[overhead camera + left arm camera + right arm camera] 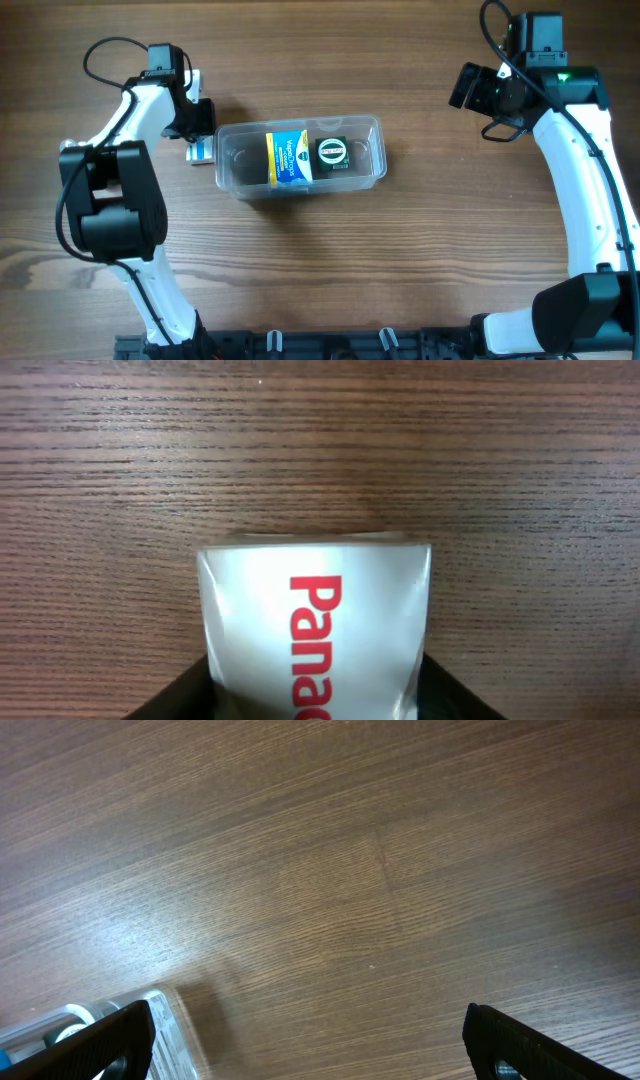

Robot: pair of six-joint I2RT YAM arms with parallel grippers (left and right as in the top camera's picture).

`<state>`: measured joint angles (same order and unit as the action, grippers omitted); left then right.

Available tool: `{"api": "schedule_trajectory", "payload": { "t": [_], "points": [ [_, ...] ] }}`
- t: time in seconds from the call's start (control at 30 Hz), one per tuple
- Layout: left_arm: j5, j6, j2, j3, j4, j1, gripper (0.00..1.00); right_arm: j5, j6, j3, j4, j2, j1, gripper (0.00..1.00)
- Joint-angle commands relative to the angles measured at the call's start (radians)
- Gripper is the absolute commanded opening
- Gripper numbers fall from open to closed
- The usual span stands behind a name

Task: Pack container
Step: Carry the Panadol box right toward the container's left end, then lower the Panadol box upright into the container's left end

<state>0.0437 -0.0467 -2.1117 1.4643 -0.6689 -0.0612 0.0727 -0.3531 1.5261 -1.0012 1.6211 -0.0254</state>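
The container [300,158] is a clear rectangular tub in the middle of the table. It holds a yellow and blue box [288,157] and a black item with a round white label [332,152]. My left gripper [200,120] is just left of the tub, over a small white and blue pack [201,153]. In the left wrist view the fingers [315,700] press both sides of this silvery pack with red lettering [315,620]. My right gripper [468,88] is wide open and empty, above the table to the right of the tub. A corner of the tub [170,1030] shows in the right wrist view by the left finger.
The table [400,260] is dark brown wood. The arm bases stand at the front left and front right, with a black rail along the front edge [320,345].
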Motion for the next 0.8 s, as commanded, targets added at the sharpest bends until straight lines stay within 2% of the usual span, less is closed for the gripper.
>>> {"api": "schedule_trajectory", "payload": {
  "t": [0.0,0.07,0.27,0.47,0.57,0.77],
  "points": [
    [-0.074,0.002,-0.011,0.015,-0.001,-0.005,0.41,0.016,0.011,-0.002,0.003,0.010,-0.001,1.00],
    [-0.076,0.002,-0.008,0.016,0.000,-0.005,0.46,0.016,0.011,-0.002,0.003,0.010,-0.001,1.00],
    [-0.076,0.002,0.152,0.124,-0.084,-0.004,0.46,0.016,0.011,-0.002,0.003,0.010,-0.001,1.00],
    [0.131,0.010,0.449,0.141,-0.197,0.021,0.48,0.016,0.012,-0.002,0.003,0.010,-0.001,1.00],
    [0.166,0.010,0.550,0.140,-0.278,0.087,0.47,0.016,0.011,-0.002,0.003,0.010,-0.001,1.00],
    [0.165,0.055,0.528,0.138,-0.481,0.249,0.50,0.016,0.011,-0.002,0.003,0.010,-0.001,1.00]
  ]
}}
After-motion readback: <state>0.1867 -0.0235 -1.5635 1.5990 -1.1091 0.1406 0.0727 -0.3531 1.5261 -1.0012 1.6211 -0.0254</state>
